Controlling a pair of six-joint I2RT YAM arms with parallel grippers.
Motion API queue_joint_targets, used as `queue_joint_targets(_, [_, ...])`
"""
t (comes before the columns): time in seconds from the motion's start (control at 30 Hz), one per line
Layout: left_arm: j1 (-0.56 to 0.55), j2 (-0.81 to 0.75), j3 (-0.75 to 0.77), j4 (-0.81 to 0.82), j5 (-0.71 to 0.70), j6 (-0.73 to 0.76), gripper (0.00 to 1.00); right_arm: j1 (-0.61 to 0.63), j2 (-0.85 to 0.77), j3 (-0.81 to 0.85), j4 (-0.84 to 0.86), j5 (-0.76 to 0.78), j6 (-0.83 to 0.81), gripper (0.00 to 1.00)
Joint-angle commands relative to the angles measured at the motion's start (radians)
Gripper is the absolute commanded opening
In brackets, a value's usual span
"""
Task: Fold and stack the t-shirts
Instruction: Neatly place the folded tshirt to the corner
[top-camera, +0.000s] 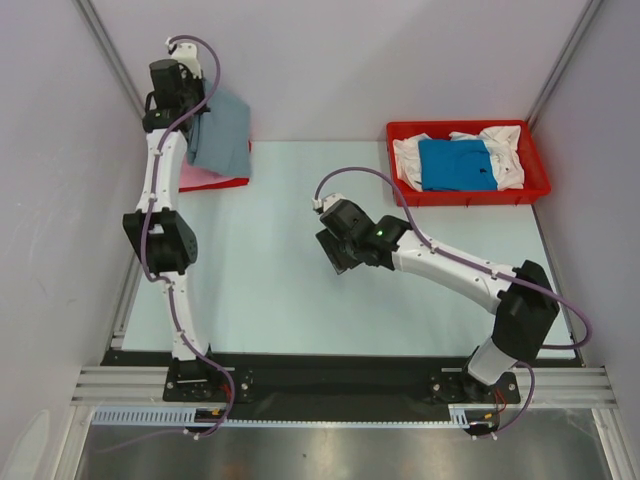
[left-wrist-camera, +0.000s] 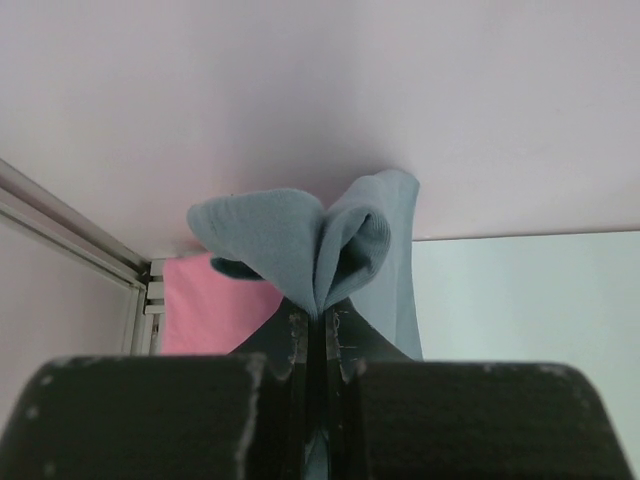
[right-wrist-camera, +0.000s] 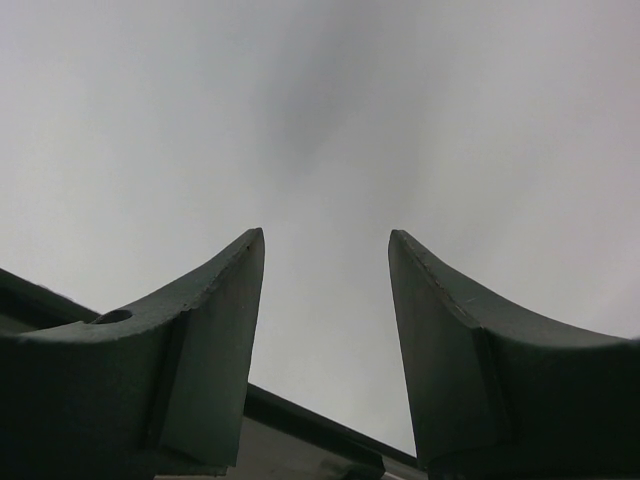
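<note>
Four t-shirts: grey (top-camera: 222, 135) pinched in left pincer (left-wrist-camera: 322, 322), pink (top-camera: 195, 178) beneath, blue (top-camera: 458, 165) and white (top-camera: 505, 150) in tray (top-camera: 470, 197); right pincer (right-wrist-camera: 325, 250) wide

Overhead from behind, left wrist close on grey t-shirt (left-wrist-camera: 268, 235) — shared, right wrist facing blank table (right-wrist-camera: 320, 100)

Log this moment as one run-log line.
left gripper: shut on grey t-shirt, held up near pink t-shirt | right gripper: open, empty | red tray: blue t-shirt on white t-shirt
</note>
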Motion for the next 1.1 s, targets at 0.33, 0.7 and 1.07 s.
queue_joint_targets(0.33, [0.015,0.036,0.004,0.12,-0.086,0.031,0.0,-0.039,0.082,0.081,0.031,-0.055,-0.039,0.57])
queue_joint_targets(0.7, [0.042,0.027,-0.18,0.252,-0.173,0.056,0.0,-0.068,0.165,0.132,0.046,-0.107,-0.057,0.57])
queue_joint_targets(1.07, [0.114,0.145,-0.099,0.266,-0.118,0.011,0.0,-0.071,0.241,0.178,0.032,-0.127,-0.049,0.57])
